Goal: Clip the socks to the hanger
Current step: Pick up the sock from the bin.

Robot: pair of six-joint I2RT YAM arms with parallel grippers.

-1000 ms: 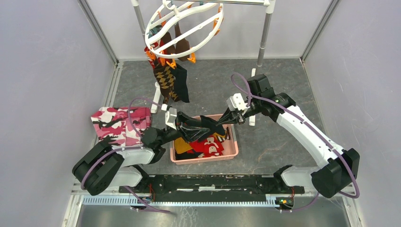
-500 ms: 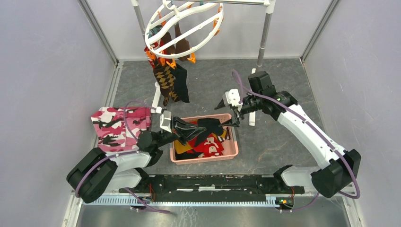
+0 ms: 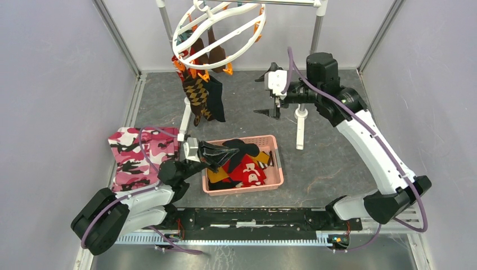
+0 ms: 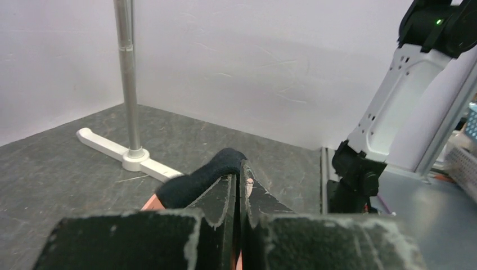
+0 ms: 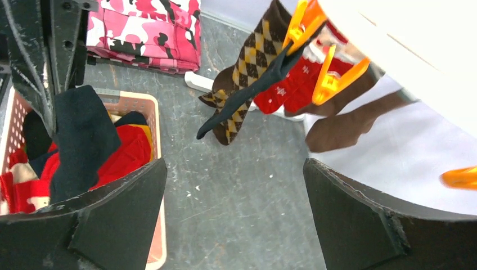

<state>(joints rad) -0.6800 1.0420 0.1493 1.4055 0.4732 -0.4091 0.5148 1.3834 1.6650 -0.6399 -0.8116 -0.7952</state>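
Part of the job looks done: an argyle sock (image 3: 197, 95) and red, brown and dark ones hang from orange clips (image 5: 332, 81) on the hanger (image 5: 427, 50), just ahead of the right fingers (image 3: 259, 95), which stand wide apart and empty, facing those clips. The left fingers (image 4: 239, 169) are pinched tight on a black sock (image 4: 197, 180), raised over the pink basket (image 3: 242, 190). Below them more socks (image 3: 247, 171), red, yellow and dark, lie heaped in it. The held sock has yet to reach a free clip, and the heap is left.
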